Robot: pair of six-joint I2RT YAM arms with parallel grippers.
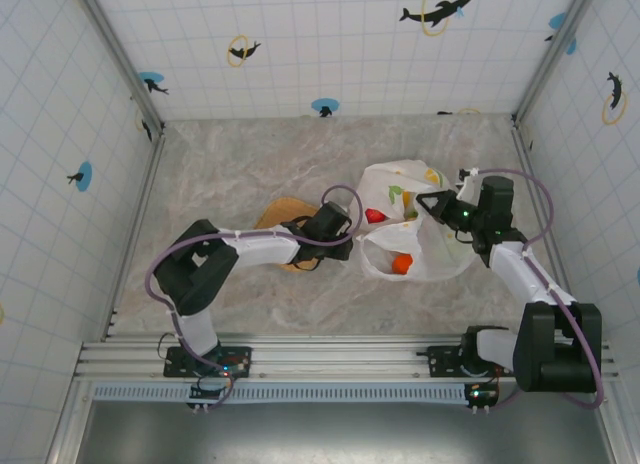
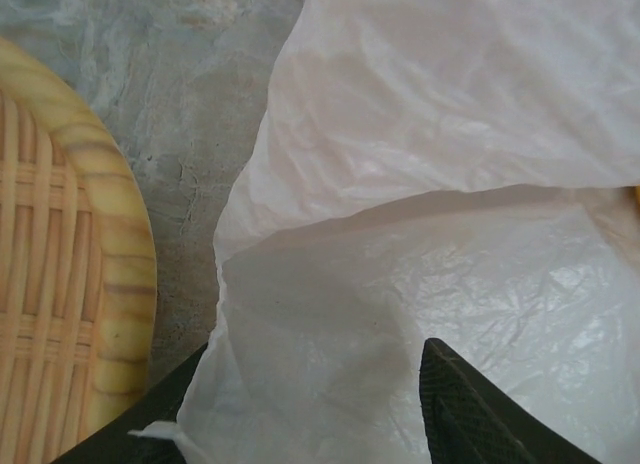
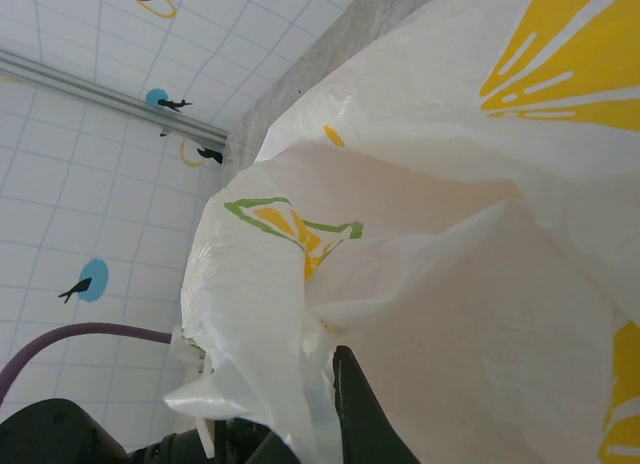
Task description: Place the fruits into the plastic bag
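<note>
Right gripper (image 1: pixel 430 204) pinches right rim of plastic bag (image 1: pixel 430 259): hold mouth wide. Left gripper (image 1: pixel 348 238), jaws spread, at bag's left edge: grip film.

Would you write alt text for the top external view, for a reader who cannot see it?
A white plastic bag lies open on a marble table beside a woven mat, a red fruit and an orange fruit inside. The left hand and right hand meet it from either side.
</note>
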